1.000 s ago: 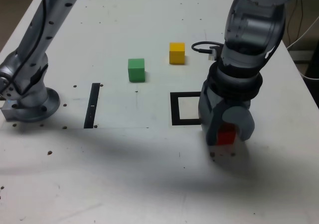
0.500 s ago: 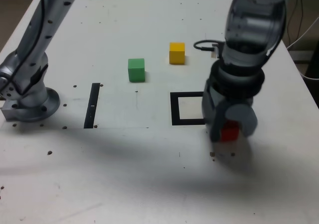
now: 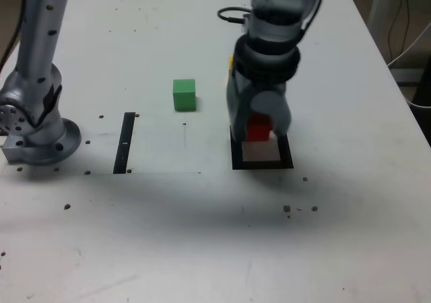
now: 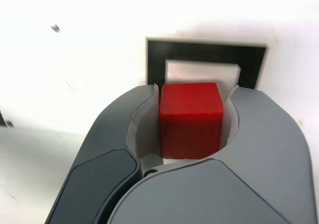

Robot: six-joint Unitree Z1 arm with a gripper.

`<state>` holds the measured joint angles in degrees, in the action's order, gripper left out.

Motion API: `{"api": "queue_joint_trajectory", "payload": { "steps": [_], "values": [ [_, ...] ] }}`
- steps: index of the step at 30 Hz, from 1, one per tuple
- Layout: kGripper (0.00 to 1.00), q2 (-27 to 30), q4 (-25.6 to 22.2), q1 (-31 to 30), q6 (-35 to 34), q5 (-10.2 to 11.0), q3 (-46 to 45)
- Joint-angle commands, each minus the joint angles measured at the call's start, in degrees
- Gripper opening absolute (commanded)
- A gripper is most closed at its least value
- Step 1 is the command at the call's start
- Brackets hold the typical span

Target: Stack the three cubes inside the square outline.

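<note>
- Square outline (image 3: pixel 262 165), black, one: flat on the table (image 3: pixel 168 236).
- Black strip (image 3: pixel 124 143), one: to the outline's side, at the exterior view's left.
- Claw (image 3: pixel 259 131), one: closed on one red cube (image 3: pixel 258 128), its view overlapping the outline.
- Green cube (image 3: pixel 184 95), one: on the table.
- Yellow cube (image 3: pixel 230 62), one: mostly hidden behind the arm (image 3: pixel 268 47).

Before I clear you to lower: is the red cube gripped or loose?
Gripped: the end effector's jaws flank it on both sides.
</note>
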<state>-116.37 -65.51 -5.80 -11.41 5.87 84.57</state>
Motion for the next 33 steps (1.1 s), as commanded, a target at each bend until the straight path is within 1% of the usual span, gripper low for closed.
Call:
{"api": "queue_joint_trajectory", "payload": {
  "steps": [1, 5, 11, 14, 21, 29, 31, 33],
  "values": [
    [0.28, 0.33, 1.78, 0.68, 0.78, 0.07, -1.49],
    [0.28, 0.43, 4.64, 1.81, 2.24, -0.36, -3.68],
    [0.28, 0.99, 4.75, 1.98, 3.54, -3.22, -3.79],
    [0.28, 1.22, 4.7, 1.95, 4.0, -4.18, -3.6],
    [0.28, 1.15, 4.88, 1.51, 4.4, -4.81, -3.13],
    [0.28, 0.42, 6.45, 1.49, 4.63, -5.25, -3.52],
    [0.3, 0.37, 6.6, 1.49, 4.76, -5.39, -3.68],
    [0.35, 0.41, 6.54, 1.49, 4.85, -5.56, -3.94]
  ]
}}
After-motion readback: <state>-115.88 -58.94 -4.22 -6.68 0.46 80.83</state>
